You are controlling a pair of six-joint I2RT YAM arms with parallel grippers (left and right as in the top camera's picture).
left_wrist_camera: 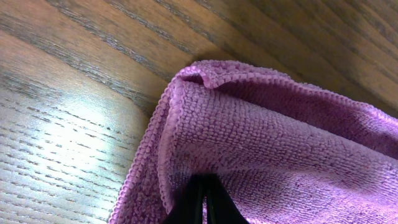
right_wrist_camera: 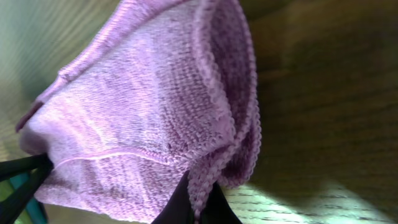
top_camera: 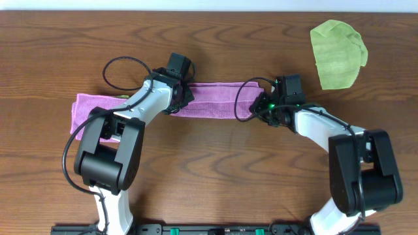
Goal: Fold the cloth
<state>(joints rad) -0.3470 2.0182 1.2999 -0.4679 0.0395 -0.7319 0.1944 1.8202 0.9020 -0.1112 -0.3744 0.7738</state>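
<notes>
Both claws are shut on the cloth.

The left claw is clamped on the band at its left end. In the wrist view, we see the dark fingertips pressed together, with a doubled edge of purple pile rising out of them in a peaked fold. The bare wood of the table is beside it.

The right claw is clamped at the cloth's right end. In its wrist view, the fingertips pinch a stack of hemmed edges, with the fabric bunched above them and off the wood there.

We see the cloth as a long purple strip across mid-table, stretched between the two claws. Another purple cloth, wider, lies flat at the left, partly under the left arm.

The lime-green cloth sits crumpled at the far right, well apart from both claws.
</notes>
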